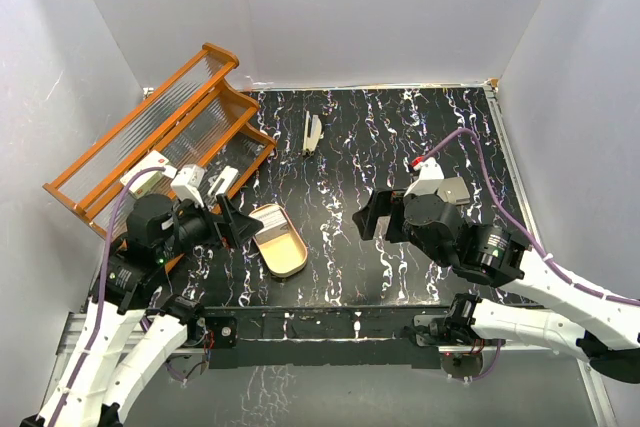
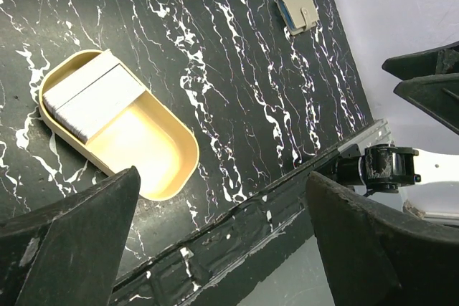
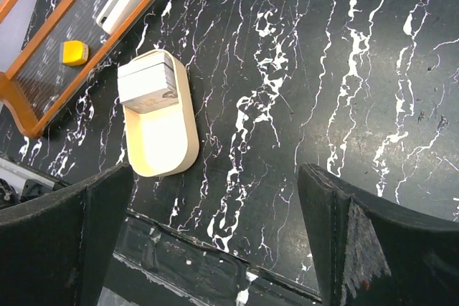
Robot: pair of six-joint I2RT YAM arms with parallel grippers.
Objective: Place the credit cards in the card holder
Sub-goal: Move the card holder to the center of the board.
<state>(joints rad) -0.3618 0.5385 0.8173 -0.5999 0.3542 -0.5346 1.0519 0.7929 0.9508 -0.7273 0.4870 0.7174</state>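
The stack of pale whitish-grey plastic credit cards [image 2: 90,102] sits in the far end of the tan oval tray [image 2: 147,150], its long side running across the tray's width. The small grey-brown folding card holder [image 1: 312,135] lies well to the right of the tray, toward the right wall. We judge the left gripper [image 1: 236,221] the nearer. It hangs just beside the tray's left rim, fingers spread wide and holding nothing. The right gripper [image 1: 371,217] hovers well apart on the tray's right, its fingers likewise spread and empty.
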